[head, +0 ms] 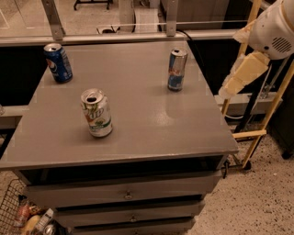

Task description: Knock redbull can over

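Camera view, redbull can upright, gripper apart to its right, grip state unclear

Prob. lab/office: gray drawer cabinet, speckled floor, glass partition; gripper beside cabinet edge.

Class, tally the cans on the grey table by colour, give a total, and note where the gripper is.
Blue-and-silver redbull can: 1
Dark blue Pepsi can: 1
White-and-green can: 1
Total: 3
Gripper: beyond the right edge of the table.
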Controlling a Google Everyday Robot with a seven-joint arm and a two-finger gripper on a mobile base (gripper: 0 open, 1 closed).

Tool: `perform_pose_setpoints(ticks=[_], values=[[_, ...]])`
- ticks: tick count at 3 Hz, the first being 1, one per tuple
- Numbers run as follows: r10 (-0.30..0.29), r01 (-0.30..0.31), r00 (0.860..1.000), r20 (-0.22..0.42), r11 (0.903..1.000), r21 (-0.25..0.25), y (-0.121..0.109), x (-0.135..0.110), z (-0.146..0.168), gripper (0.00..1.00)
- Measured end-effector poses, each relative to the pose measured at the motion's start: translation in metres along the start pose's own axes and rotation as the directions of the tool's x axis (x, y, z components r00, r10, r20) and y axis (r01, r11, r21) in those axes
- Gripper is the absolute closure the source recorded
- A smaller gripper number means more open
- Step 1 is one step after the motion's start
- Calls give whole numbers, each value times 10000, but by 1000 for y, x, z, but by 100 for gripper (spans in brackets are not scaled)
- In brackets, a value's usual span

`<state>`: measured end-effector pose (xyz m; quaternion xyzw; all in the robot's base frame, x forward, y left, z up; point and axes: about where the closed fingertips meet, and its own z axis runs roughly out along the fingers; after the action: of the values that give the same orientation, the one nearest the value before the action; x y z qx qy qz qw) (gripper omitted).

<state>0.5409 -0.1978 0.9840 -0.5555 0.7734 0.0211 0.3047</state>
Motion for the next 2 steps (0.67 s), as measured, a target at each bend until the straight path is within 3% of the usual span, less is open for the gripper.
perform_pose_setpoints(ticks=[1,2], values=[[100,-100,9998,178,9999,-29,1,0,2,0],[679,-616,9902,1217,9966,-550,-1,-6,40,0]])
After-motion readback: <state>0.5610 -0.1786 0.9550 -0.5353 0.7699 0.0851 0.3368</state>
